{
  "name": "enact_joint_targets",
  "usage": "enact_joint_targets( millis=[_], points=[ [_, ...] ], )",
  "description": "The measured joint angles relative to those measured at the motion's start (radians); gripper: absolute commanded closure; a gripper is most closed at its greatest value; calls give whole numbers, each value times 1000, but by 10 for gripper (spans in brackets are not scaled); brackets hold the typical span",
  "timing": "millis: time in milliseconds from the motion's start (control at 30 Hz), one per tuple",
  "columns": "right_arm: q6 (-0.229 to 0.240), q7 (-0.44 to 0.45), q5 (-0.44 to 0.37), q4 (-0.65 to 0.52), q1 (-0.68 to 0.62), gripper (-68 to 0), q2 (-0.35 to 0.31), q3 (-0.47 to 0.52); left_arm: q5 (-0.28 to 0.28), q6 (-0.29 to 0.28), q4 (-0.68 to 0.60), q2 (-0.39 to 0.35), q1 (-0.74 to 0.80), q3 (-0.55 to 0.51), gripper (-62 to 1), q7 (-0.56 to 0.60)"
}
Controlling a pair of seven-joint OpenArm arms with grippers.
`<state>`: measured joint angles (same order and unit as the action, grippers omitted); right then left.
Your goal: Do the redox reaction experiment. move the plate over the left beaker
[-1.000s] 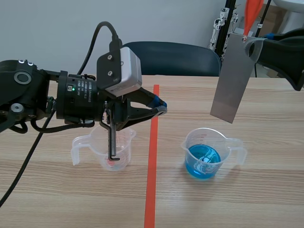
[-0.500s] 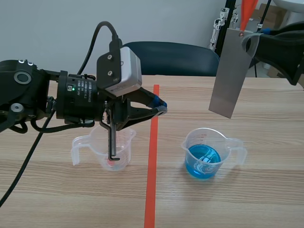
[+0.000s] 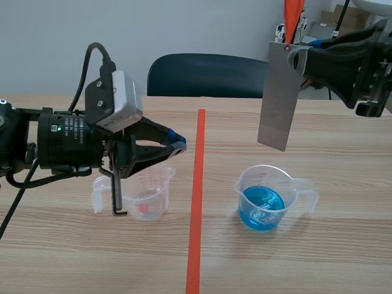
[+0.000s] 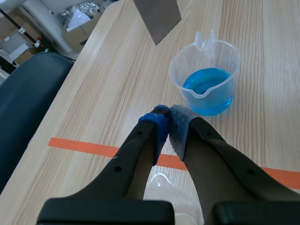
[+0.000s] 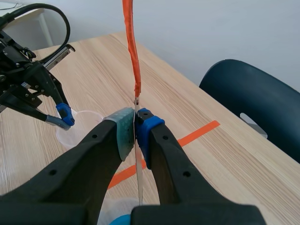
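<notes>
shifted leftward, the metal plate [image 3: 278, 98] hangs clamped by its top edge in the right gripper [image 5: 135, 123].

Beakers: two, both clear plastic, standing on the desk [image 3: 318, 257]. The left beaker [image 3: 144, 195] is nearer the desk's left edge and has a reddish trace at its bottom. The right beaker [image 3: 264, 197] is nearer the right edge and holds blue liquid.
Plate: one grey plate [image 3: 277, 98], above the desk's right half.
Orange strip: one [image 3: 293, 15], at the plate's top edge.
Pincers: two, the left pincer [image 3: 177, 142] and the right pincer [image 3: 301, 56].
Tape line: one [image 3: 196, 202], running from the desk's near edge to its far edge.
Chair: one dark chair [image 3: 208, 75], at the desk's far edge.
</notes>
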<state>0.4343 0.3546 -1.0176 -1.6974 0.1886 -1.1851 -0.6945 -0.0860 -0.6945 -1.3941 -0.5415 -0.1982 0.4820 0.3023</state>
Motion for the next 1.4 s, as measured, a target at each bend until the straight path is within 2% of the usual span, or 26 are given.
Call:
enact_joint_targets(
  millis=[67, 267, 533, 700, 800, 967, 1100, 1233, 1300, 1400],
  points=[
    [0, -42, 8, 0, 10, -4, 32, 0, 0, 0, 0, -8, 30, -27, -51, 18],
    [0, -132, 66, 0, 52, -4, 124, 0, 0, 0, 0, -27, 131, -120, -261, 96],
    [-4, -252, 71, 0, 109, -4, 245, 0, 0, 0, 0, -27, 272, -236, -389, 162],
    [-5, -321, 144, 0, 144, -4, 330, 0, 0, 0, 0, -27, 368, -298, -518, 227],
    [-24, -364, 181, 0, 156, -4, 390, 0, 7, 0, 0, -26, 432, -335, -578, 288],
    [-30, -397, 236, 0, 157, -4, 484, 0, 7, 5, 0, -26, 529, -390, -622, 386],
    [-79, -449, 285, 0, 157, -4, 562, 0, 7, 5, 0, -24, 610, -435, -622, 418],
    [-98, -488, 338, 0, 157, -4, 637, 2, 8, 8, 0, 3, 702, -492, -622, 470],
    [-98, -498, 360, 0, 157, -4, 669, 3, 8, 32, 0, 27, 743, -517, -622, 481],
    [-98, -537, 381, 0, 157, -4, 714, 6, 8, 116, 0, 72, 797, -539, -623, 480]
  ],
)
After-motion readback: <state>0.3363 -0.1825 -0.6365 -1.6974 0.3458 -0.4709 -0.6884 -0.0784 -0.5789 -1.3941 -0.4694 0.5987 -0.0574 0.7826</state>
